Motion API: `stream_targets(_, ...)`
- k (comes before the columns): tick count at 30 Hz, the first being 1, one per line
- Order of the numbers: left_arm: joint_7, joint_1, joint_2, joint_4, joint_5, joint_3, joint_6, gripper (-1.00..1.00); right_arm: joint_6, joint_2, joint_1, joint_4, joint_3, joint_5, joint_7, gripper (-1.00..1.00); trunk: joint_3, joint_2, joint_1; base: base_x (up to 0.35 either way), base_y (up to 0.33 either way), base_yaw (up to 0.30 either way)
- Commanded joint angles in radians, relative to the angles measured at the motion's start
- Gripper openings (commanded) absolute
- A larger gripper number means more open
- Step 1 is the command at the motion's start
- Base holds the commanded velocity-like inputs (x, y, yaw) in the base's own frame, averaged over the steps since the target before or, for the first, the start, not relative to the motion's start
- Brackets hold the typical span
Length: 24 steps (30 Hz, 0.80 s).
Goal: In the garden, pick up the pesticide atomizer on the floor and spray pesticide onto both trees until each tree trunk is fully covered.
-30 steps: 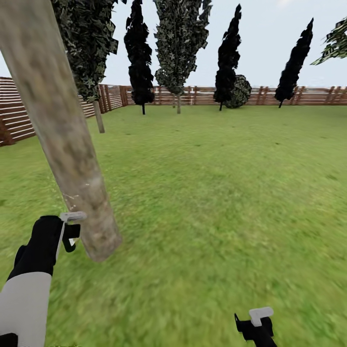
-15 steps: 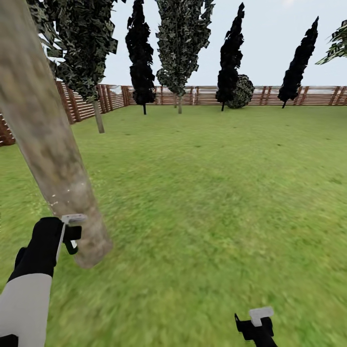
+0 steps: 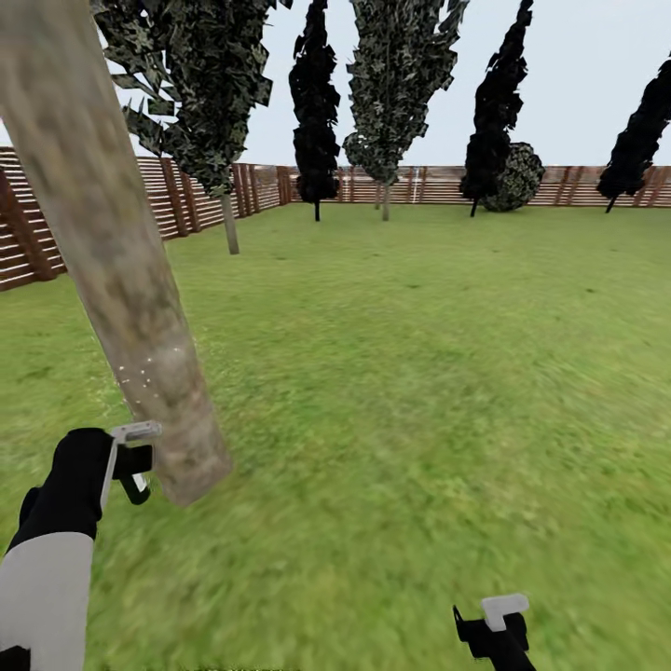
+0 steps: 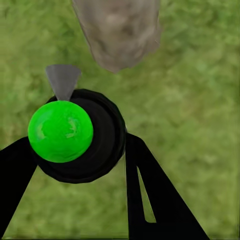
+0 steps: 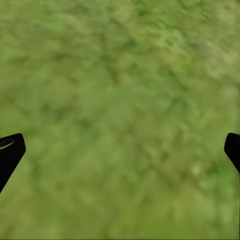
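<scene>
In the left wrist view, the pesticide atomizer, a black round body with a bright green top and a grey nozzle, sits between the fingers of my left gripper, which is shut on it. Its nozzle points at the base of the tree trunk. In the head view my left gripper hangs right beside the thick mottled grey-brown tree trunk, low near the grass. White specks dot the bark just above it. My right gripper is low at the right, open over bare grass.
Green lawn stretches ahead to a brown slat fence. A thinner-trunked leafy tree stands near the left fence. Another leafy tree and dark column-shaped trees line the far fence.
The whole view has swung left, so the far trees and fence sit further right in the picture. My left gripper stays beside the trunk with the atomizer. The right gripper has not moved.
</scene>
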Motion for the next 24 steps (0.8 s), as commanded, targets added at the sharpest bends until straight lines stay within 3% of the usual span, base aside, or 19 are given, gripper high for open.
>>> stream_targets(1,-0.010,-0.001,-0.001,0.000,-0.010,0.001,0.003,-1.00,-0.002,0.000,0.000,0.000,0.009,-0.006,-0.004,1.00,-0.001,0.000,0.000,0.078,-0.273,0.091)
stream_targets(5,-0.009,0.000,-0.006,0.004,-0.010,0.002,0.002,-1.00,-0.002,0.000,0.000,0.000,0.009,-0.006,-0.003,1.00,-0.001,0.000,0.000,0.148,-0.254,0.020)
stream_targets(6,-0.009,0.022,-0.003,0.025,-0.011,0.004,-0.001,-1.00,-0.002,0.000,0.000,0.000,0.009,-0.006,-0.003,1.00,-0.001,0.000,0.000,0.173,-0.243,0.001)
stream_targets(10,-0.009,0.073,-0.001,0.043,-0.009,0.052,-0.012,-1.00,-0.002,0.001,0.000,0.000,0.009,-0.006,-0.003,1.00,-0.001,0.000,0.000,0.175,-0.242,0.164)
stream_targets(19,-0.006,0.074,-0.003,0.043,-0.010,0.054,-0.012,-1.00,-0.002,0.001,0.000,0.000,0.009,-0.006,-0.002,1.00,-0.001,0.000,0.000,0.175,-0.242,0.269)
stream_targets(24,-0.004,0.074,-0.002,0.043,-0.014,0.052,-0.012,-1.00,-0.002,-0.003,0.000,0.001,0.009,-0.006,-0.002,1.00,-0.001,0.000,0.000,0.143,-0.247,0.035)
